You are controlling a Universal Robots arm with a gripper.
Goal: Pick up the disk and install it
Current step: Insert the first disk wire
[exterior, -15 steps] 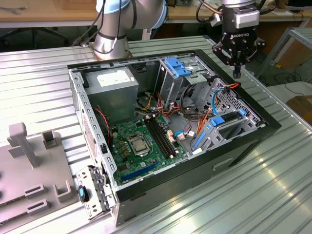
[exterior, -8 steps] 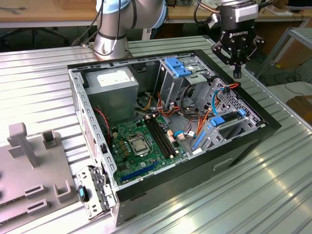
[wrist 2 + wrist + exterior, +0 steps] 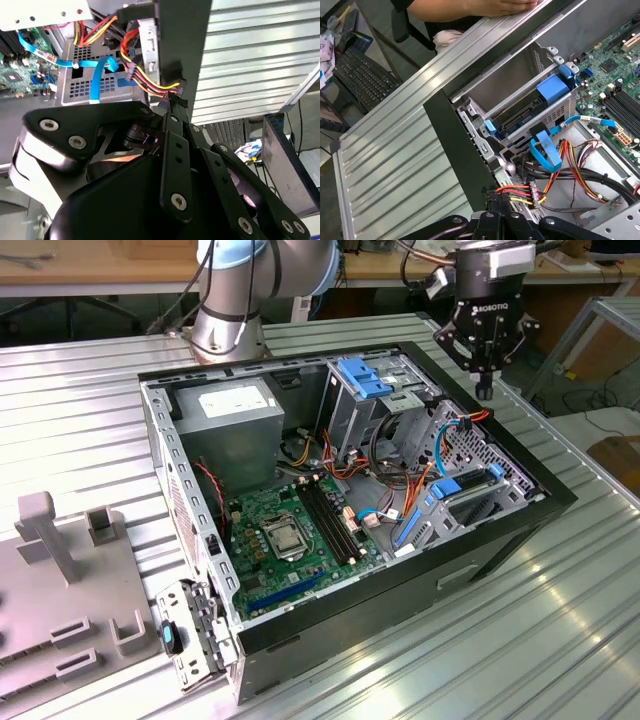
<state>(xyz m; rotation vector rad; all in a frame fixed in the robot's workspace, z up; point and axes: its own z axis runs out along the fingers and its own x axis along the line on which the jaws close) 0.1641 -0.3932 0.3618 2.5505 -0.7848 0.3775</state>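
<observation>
The disk (image 3: 520, 119), a flat dark grey body with a bright blue frame, lies inside the metal drive bay (image 3: 555, 112) of the open computer case (image 3: 400, 570). A blue ribbed clip (image 3: 552, 87) sits on top of another bay. My gripper (image 3: 485, 390) hangs over the case's far corner on the exterior view's right, beside the bay. Its fingers are shut with nothing between them. The fingertips (image 3: 169, 102) sit right above a bundle of red, yellow and black wires (image 3: 520, 192) next to the case wall.
The motherboard (image 3: 290, 530) and power supply (image 3: 235, 405) fill the rest of the case, with blue cables (image 3: 545, 150) running near the bay. Grey fixtures (image 3: 60, 540) stand on the ribbed metal table (image 3: 520, 640). A person's hand (image 3: 485, 6) rests at the table's edge.
</observation>
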